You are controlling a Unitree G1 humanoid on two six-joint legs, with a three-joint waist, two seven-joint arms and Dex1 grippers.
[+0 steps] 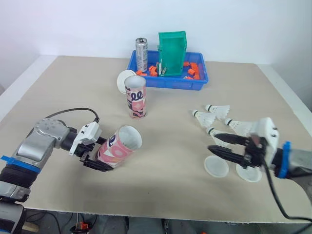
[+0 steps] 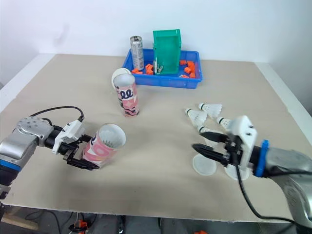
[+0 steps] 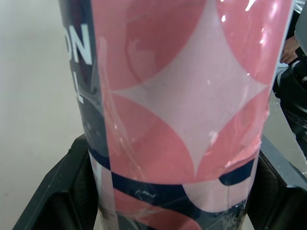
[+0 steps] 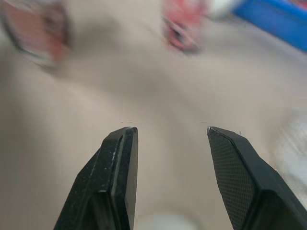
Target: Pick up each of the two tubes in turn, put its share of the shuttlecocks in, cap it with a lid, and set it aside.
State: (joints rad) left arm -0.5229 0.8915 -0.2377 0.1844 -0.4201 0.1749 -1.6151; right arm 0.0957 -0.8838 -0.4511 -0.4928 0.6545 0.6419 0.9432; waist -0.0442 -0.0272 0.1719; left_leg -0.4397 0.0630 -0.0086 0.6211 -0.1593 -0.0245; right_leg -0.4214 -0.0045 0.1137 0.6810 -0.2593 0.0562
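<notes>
The left claw is clenched around the lower body of a pink tube, held tilted at about 8 o'clock from the counter's middle. The tube's open mouth faces toward 2 o'clock. The right claw is released, with its fingers spread, and hovers at about 4 o'clock. It sits just over the near end of the shuttlecocks, which lie loose at 3 o'clock. There seem to be four, though the nearest is partly hidden by the fingers. Two white lids lie flat just below the claw.

The step in hand looks like taking the first shuttlecock. To do it well, close on the cork end or low on the skirt, not across the feathers, which would crush. Lift clear of the neighbours so none gets dragged. Carry it toward 9 o'clock and feed it cork first along the tube's axis. The left arm should keep the mouth raised and steady so nothing slides out.

The second tube stands upright at 11 o'clock, near the blue tray, well apart from this work.
</notes>
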